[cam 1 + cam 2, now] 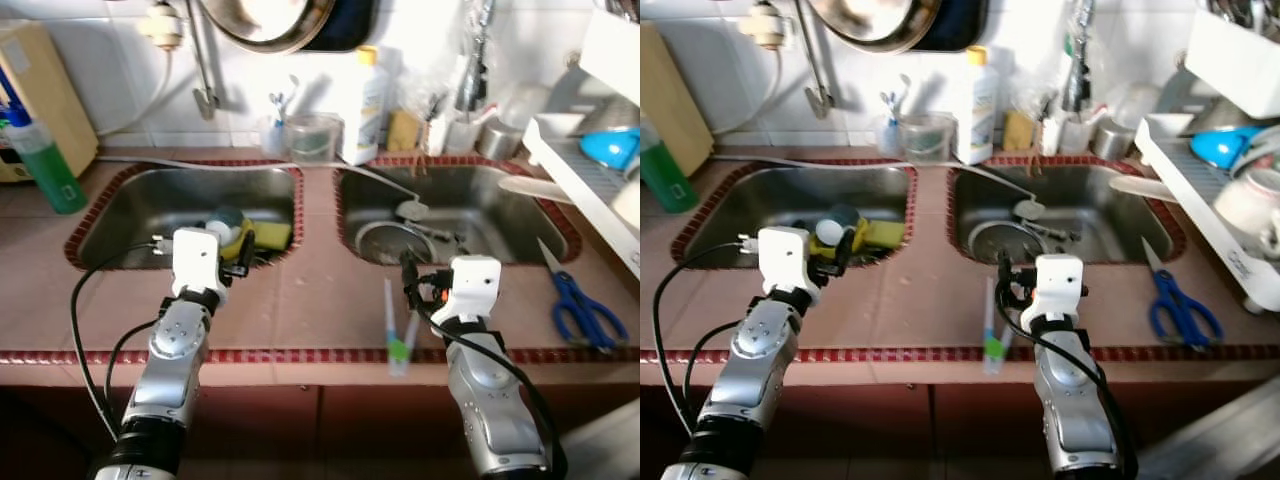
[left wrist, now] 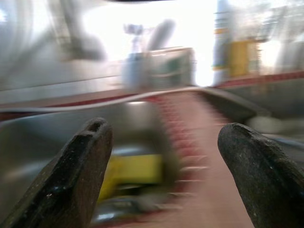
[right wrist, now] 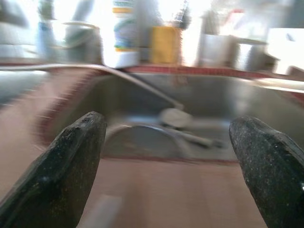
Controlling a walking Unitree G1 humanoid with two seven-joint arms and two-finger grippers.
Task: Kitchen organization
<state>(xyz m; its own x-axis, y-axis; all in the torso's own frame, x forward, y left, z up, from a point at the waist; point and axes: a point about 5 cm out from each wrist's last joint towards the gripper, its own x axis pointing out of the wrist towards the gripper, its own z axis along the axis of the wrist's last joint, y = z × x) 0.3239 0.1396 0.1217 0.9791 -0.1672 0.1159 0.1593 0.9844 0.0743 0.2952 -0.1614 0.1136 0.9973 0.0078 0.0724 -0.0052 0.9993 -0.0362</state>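
**Left eye view: double sink, both grippers held over the counter's front**

Left eye view, far left corner of the counter: green bottle [image 1: 45,165] upright beside a cream appliance [image 1: 40,95]. Left basin [image 1: 130,215] next, holding a yellow sponge [image 1: 268,234] and a small pale cup-like thing, too blurred to name. Left gripper [image 1: 243,258] over that basin's front right corner, fingers [image 2: 71,175] spread wide with nothing between them, aimed toward the back wall. Clear container [image 1: 312,138] and white bottle with yellow cap [image 1: 363,105] standing on the back edge, behind the divider between the basins.

In front of the right basin's left part, close to the front edge of the counter: a slim clear-and-green stick, seemingly a toothbrush [image 1: 396,330], blurred; long axis running front to back, green end nearest the front edge, pale end pointing toward the right basin [image 1: 500,215]. Right gripper [image 1: 408,278] just right of it, over the right basin's front rim, fingers [image 3: 61,175] also wide apart and holding nothing. In that basin, a round plate or lid [image 1: 388,240] with a spoon-like utensil lying across.

Blue-handled scissors [image 1: 580,300] flat near the front right corner, blades pointing toward the back. White dish rack [image 1: 585,175] at the right edge, blue bowl [image 1: 610,147] in it.
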